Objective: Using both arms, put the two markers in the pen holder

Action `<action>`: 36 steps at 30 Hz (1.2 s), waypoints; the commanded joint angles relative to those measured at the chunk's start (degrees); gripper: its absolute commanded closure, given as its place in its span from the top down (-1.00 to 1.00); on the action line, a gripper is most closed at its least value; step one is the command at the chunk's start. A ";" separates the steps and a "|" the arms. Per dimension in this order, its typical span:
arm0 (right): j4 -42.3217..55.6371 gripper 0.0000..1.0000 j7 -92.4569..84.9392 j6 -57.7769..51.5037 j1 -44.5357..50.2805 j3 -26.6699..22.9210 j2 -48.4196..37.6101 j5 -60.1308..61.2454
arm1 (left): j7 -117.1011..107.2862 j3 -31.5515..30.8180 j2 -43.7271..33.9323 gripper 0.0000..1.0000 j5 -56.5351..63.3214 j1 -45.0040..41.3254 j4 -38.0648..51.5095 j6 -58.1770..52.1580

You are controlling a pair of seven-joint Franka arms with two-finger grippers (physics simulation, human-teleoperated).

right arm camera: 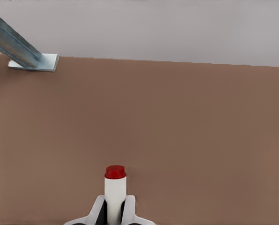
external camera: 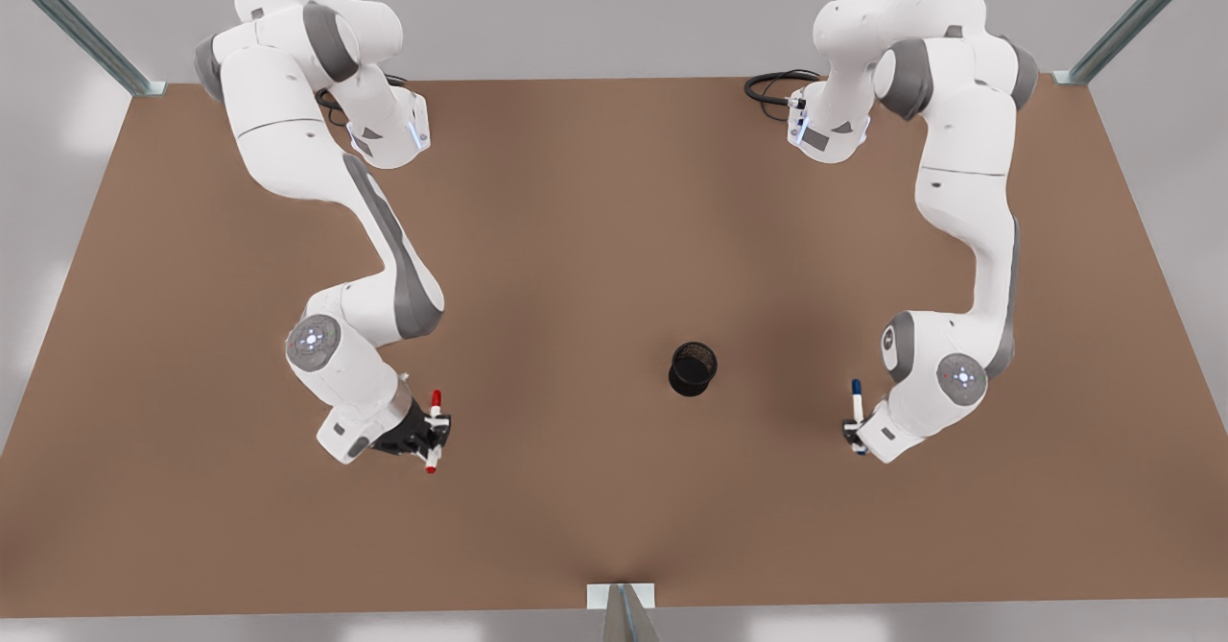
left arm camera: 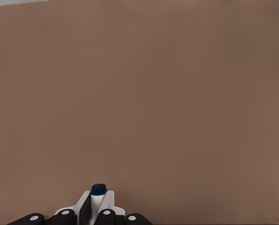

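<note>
Red marker (external camera: 434,431) pinched by right gripper (external camera: 429,434), on front view's left of pen holder (external camera: 693,368); blue marker (external camera: 857,415) pinched by left gripper (external camera: 853,430), on holder's other side; table (external camera: 595,239) underneath

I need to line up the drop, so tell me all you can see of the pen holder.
The pen holder is a small black round cup, its wall mesh-like, standing upright with its mouth open upward. It looks empty inside. It sits alone on the brown table, a little toward the front view's right of centre, between the two arms. Nothing touches it: the right claw with the red marker and the left claw with the blue marker are both well off.
</note>
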 commanded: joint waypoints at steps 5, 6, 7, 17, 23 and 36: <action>2.01 -0.57 11.82 -0.13 2.32 -0.10 0.53 -1.39 | 3.75 -0.90 -6.34 -0.57 -1.05 -0.92 4.51 -19.45; 2.01 -0.57 11.82 -0.04 2.59 -0.19 0.53 -1.39 | 3.93 -2.31 -8.10 -0.57 -0.96 -1.10 4.51 -21.12; 2.01 -0.57 12.17 0.31 2.68 -0.19 0.62 -1.39 | 4.01 -4.59 -8.98 -0.57 -2.97 -0.84 4.51 -21.82; 1.92 -0.57 12.61 3.56 3.29 -0.45 1.06 -2.71 | 89.15 -10.13 -9.51 -0.57 -54.65 -2.94 5.83 -12.96; 1.92 -0.57 13.14 4.00 3.56 -0.37 1.67 -3.50 | 132.76 -10.49 -11.01 -0.57 -71.27 -3.65 -3.13 -9.43; 1.65 -0.57 13.84 5.32 3.82 -0.54 2.20 -3.68 | 145.26 -10.31 -10.30 -0.57 -80.59 -6.64 -11.92 -6.62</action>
